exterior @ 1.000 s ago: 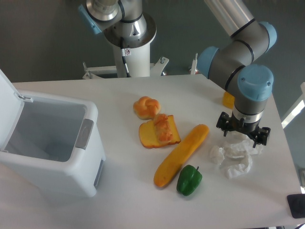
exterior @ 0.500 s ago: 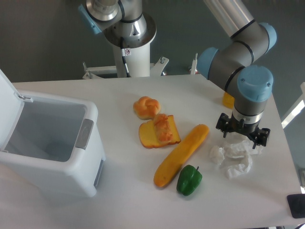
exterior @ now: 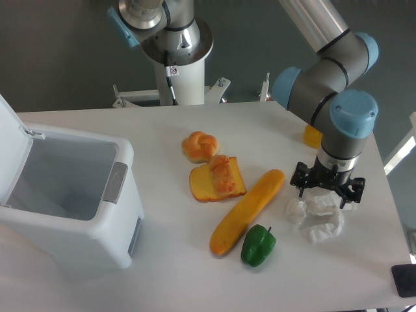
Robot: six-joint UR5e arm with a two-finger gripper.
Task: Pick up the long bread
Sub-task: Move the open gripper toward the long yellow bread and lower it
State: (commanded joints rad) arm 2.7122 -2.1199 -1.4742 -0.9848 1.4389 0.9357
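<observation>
The gripper (exterior: pixel 327 190) has shifted slightly lower and left since a second ago, hovering over crumpled white paper (exterior: pixel 316 216) with its fingers spread wide and empty. The long bread (exterior: pixel 247 211) lies unmoved on the table (exterior: pixel 195 273), diagonal between the toast (exterior: pixel 216 181) and green pepper (exterior: pixel 258 245).

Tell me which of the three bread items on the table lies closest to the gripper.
The long bread: its upper end reaches toward the gripper, while the knotted bun and the toast slice sit farther left.
</observation>
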